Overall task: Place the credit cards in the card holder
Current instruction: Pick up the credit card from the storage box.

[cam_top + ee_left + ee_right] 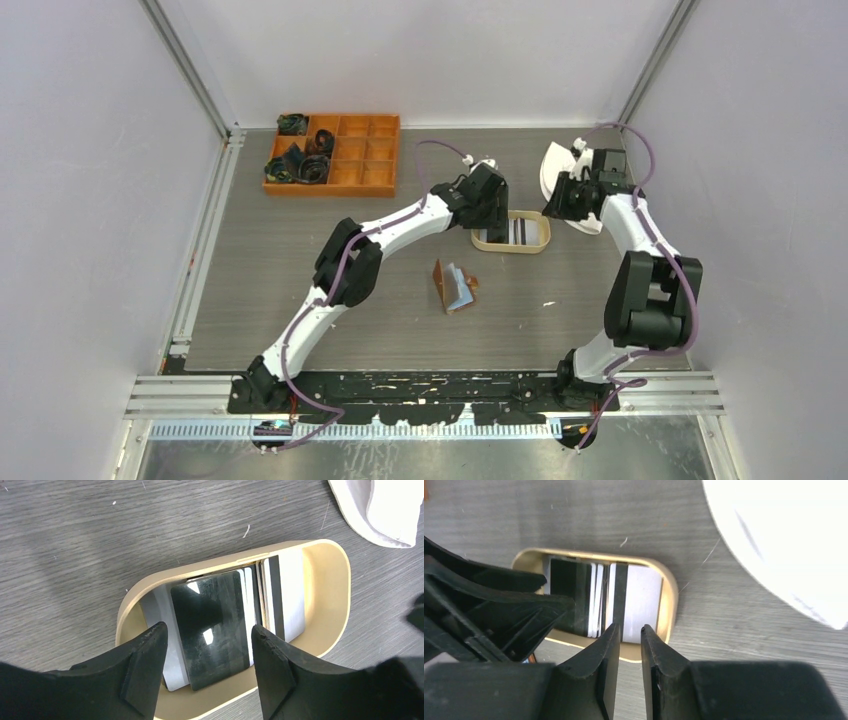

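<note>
Overhead, left end effector [208, 630] wide astride black card [210, 595] inside tray [150, 580] rim.

oval tray [332, 595] hemmed in from two sides, left gripper [207, 635] spread wide over the credit cards [212, 620] inside, right gripper [629, 630] with jaws nearly together at the tray's rim, white object [555, 165] just behind, bare table [560, 300] around the card holder [455, 288], orange box [335, 155] well apart at far left

Cards [215, 625] — glossy plastic, table [75, 540] — matt woodgrain

No legible text or markings.
</note>
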You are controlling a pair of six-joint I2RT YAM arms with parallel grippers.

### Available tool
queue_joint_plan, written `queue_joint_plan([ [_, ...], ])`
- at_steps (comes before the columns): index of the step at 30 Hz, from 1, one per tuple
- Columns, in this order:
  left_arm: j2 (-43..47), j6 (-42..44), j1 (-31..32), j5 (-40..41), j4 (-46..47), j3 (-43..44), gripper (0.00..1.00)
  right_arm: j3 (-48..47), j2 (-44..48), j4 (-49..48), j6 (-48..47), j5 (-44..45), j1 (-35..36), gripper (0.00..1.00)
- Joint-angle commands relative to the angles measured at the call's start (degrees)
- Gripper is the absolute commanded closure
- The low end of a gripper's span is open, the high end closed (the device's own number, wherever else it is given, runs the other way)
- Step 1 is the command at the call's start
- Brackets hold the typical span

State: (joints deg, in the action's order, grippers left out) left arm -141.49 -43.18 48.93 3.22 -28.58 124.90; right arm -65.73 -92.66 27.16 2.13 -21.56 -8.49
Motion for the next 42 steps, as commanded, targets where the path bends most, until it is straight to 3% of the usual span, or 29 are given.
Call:
queue_joint_plan([
  [1,-2.1,-0.5,-0.4,-0.4,-3.6,1.8,0.38,0.1,2.9,-5.0,1.3,4.7,-1.4,0.71],
  [11,-3.6,-3.1,-1.3,-7.1,-2.4,3.3,0.44,-3.3,-6.8,0.8,1.9,3.6,-2.4,0.67],
  [22,2.5,-9.5,-2.9,-17.5,13.2,-7.1,0.52,-4.1,-9.0,2.5,2.2,-0.5,-2.4,0.70],
  [31,2.8,-12.6,-3.0,-23.4,18.6,-8.4,0.55,-4.2,-8.7,2.8,2.3,-1.9,-2.5,0.70],
  [42,5.2,-16.2,-3.0,-24.9,25.0,-12.7,0.72,-4.5,-9.1,3.3,2.0,-2.3,-2.4,0.70],
])
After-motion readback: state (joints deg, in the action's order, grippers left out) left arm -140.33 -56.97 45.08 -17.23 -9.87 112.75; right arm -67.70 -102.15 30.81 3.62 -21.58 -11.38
